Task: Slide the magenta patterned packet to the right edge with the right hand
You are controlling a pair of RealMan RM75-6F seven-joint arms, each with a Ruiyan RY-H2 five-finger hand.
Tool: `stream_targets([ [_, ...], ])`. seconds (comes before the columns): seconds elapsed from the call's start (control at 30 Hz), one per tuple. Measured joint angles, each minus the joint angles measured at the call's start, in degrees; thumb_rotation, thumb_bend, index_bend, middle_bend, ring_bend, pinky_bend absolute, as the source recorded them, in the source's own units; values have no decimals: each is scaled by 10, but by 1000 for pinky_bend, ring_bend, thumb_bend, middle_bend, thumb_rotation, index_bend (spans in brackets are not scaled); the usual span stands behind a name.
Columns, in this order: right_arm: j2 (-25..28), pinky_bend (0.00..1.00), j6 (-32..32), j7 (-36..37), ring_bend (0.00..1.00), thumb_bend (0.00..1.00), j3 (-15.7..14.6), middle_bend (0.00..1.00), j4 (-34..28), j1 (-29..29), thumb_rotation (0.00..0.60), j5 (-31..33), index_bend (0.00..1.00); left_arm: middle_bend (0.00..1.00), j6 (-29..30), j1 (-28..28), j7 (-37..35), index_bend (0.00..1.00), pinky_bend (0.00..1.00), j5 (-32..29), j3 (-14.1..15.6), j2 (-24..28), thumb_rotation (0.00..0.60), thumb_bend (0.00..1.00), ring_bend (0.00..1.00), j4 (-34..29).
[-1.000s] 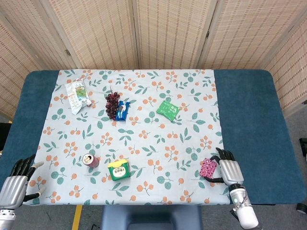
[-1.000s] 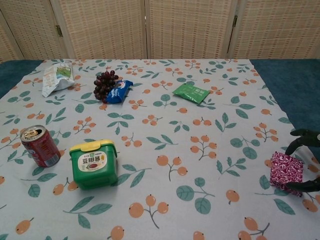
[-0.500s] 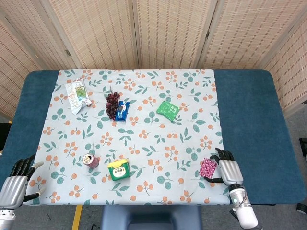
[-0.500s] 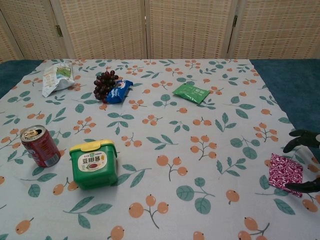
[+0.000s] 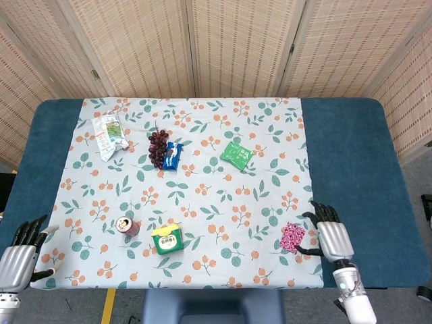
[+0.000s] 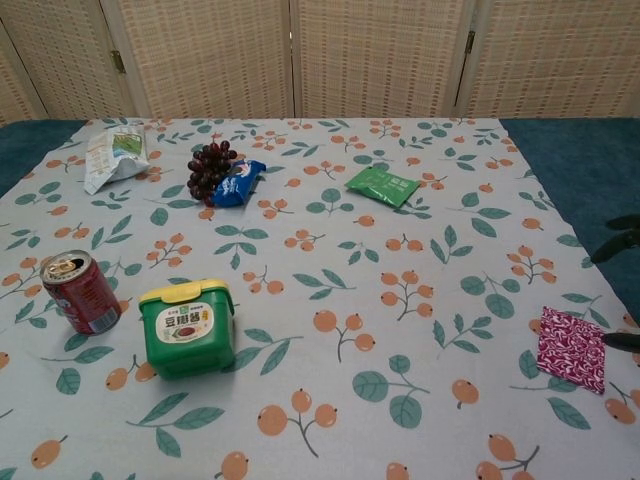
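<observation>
The magenta patterned packet (image 5: 292, 237) lies flat on the floral cloth (image 5: 202, 196) at the desk's near right. The right hand (image 5: 333, 237) sits just right of it, fingers (image 5: 316, 215) spread, gripping nothing. The left hand (image 5: 19, 255) rests open at the near left corner.

Green tub (image 6: 186, 325) label — Chinese characters, 豆瓣酱 (bean paste); nothing else legible.

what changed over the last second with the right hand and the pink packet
The right hand moved off to the right and let go of the magenta packet, its fingers now spread beside it; one fingertip may still touch its near corner. The packet lies flat in about the same spot near the cloth's right edge. The left hand, can, green tub and grapes stayed put.
</observation>
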Motion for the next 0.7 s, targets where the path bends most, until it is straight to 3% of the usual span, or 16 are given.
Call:
stream_targets([
  [0.07, 29, 0, 17, 6, 0, 156, -7, 65, -9, -7, 599, -30, 206, 69, 2, -1, 3, 235, 0, -2, -3, 2, 600, 239, 87, -5],
  [0.37, 141, 0, 136, 82, 0, 156, -38, 64, -39, -72, 600, -128, 206, 69, 26, 1, 30, 221, 0, -2, -16, 13, 600, 239, 86, -40],
  [0.53, 159, 0, 178, 121, 0, 156, -48, 63, -24, -101, 600, -170, 206, 69, 47, 4, 46, 218, 0, 4, -22, 17, 600, 239, 86, -63],
  [0.7, 159, 0, 181, 154, 0, 156, -49, 64, 9, -103, 600, -198, 206, 69, 46, 5, 53, 217, 0, 6, -21, 21, 600, 239, 86, -70],
])
